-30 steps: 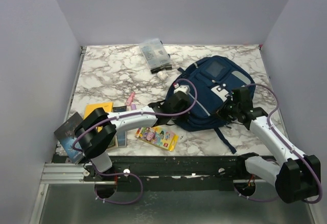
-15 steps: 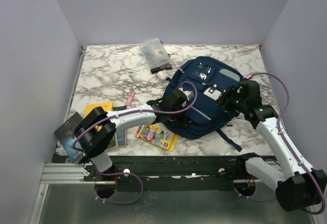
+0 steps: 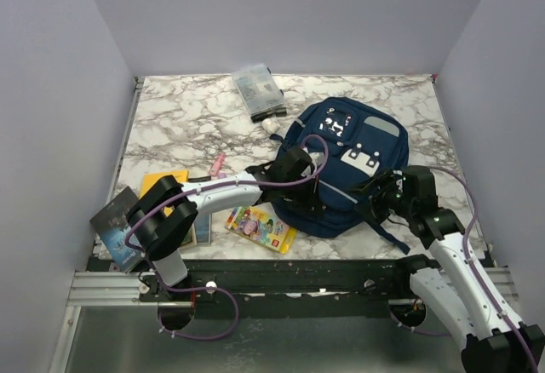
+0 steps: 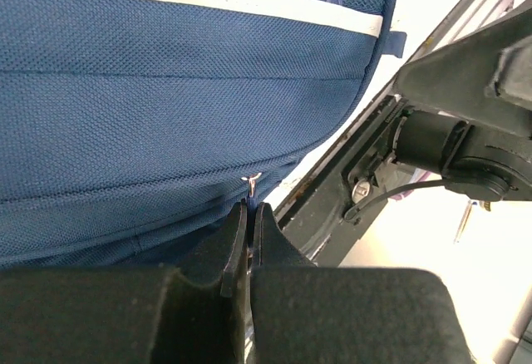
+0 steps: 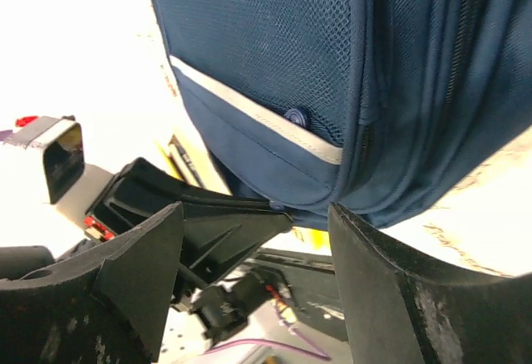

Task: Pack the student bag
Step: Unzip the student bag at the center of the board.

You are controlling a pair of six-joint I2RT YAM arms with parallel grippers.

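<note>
Navy student bag point(image 3: 379, 143) lies flat on the marble table point(image 3: 179, 117), centre-right of the top frame. Front pockets face up, white zip tabs show, and a dark strap trails off its lower right edge.

Nearest, lower centre: a colourful packet point(image 3: 262, 228) lies flat, just beside the bag's lower left corner. Lower left: a dark book point(image 3: 113, 218) sits at the table's near corner with an orange book point(image 3: 163, 181) just above it, both close by the left arm. A small pink item point(image 3: 217, 164) lies just above that arm's forearm.

Left gripper point(image 3: 300, 187) is at the bag's left edge. In the wrist view its fingertips point(image 4: 237, 231) are pressed together, clamped on a thin blue zip pull point(image 4: 251, 183) with a small metal ring, right at a seam in the navy mesh.

Right gripper point(image 3: 381, 194) sits at the bag's lower right edge. In the wrist view its fingers point(image 5: 391, 297) are spread wide with nothing between them. The bag's side, with a pale trim line, is straight ahead. Contact with the fabric: cannot tell.

Farther up, a small white item point(image 3: 271, 123) lies just off the bag's upper left corner. A clear plastic pouch point(image 3: 258, 90) is at the far edge, upper centre, apart from the bag.
</note>
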